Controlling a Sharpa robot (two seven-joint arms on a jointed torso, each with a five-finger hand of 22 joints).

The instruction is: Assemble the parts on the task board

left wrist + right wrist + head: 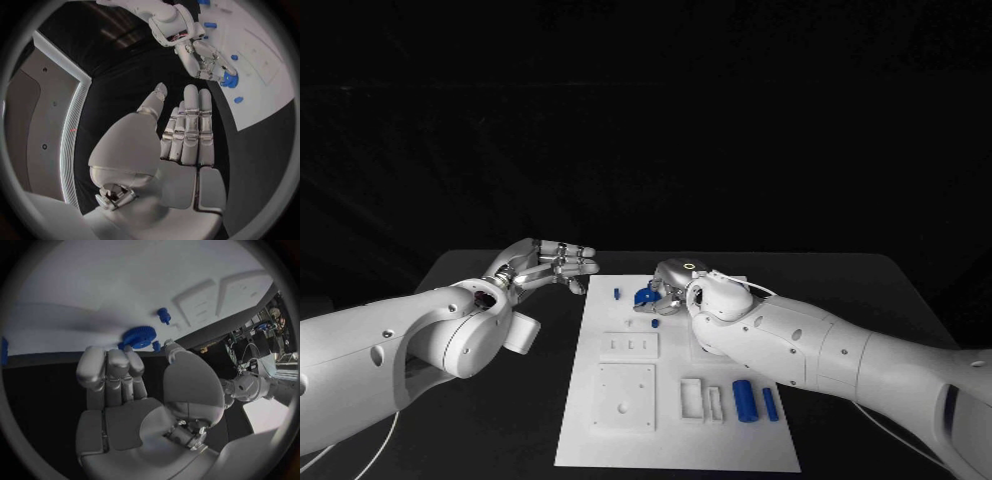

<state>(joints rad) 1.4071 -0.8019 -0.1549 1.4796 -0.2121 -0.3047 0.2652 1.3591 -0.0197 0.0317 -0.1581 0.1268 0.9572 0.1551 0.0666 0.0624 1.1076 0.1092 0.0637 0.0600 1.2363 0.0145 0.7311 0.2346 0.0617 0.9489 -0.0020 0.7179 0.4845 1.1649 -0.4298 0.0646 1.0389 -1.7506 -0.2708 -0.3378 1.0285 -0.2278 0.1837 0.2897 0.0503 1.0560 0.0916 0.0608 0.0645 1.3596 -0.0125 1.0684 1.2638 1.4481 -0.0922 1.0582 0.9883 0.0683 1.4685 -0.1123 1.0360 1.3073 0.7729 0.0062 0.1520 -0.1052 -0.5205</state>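
Note:
The white task board (678, 445) lies lengthwise in the middle of the black table. At its far end my right hand (675, 284) bends down onto a blue gear (646, 297). Its fingertips and thumb pinch the gear (139, 336) low over the board (94, 290), and I cannot tell if the gear touches the surface. My left hand (554, 262) hovers just left of the board's far corner, fingers straight and thumb apart, holding nothing. A small blue peg (613, 294) stands beside the gear, and another small blue piece (655, 323) lies just nearer. My right hand (203, 57) covers part of the gear (230, 80).
Two blue cylinders (744, 400) (770, 403) lie side by side on the board's near right part. Beside them is a white bracket (701, 400). Two white recessed plates (629, 346) (626, 396) sit on the left half. Bare black table (516, 430) runs along both sides.

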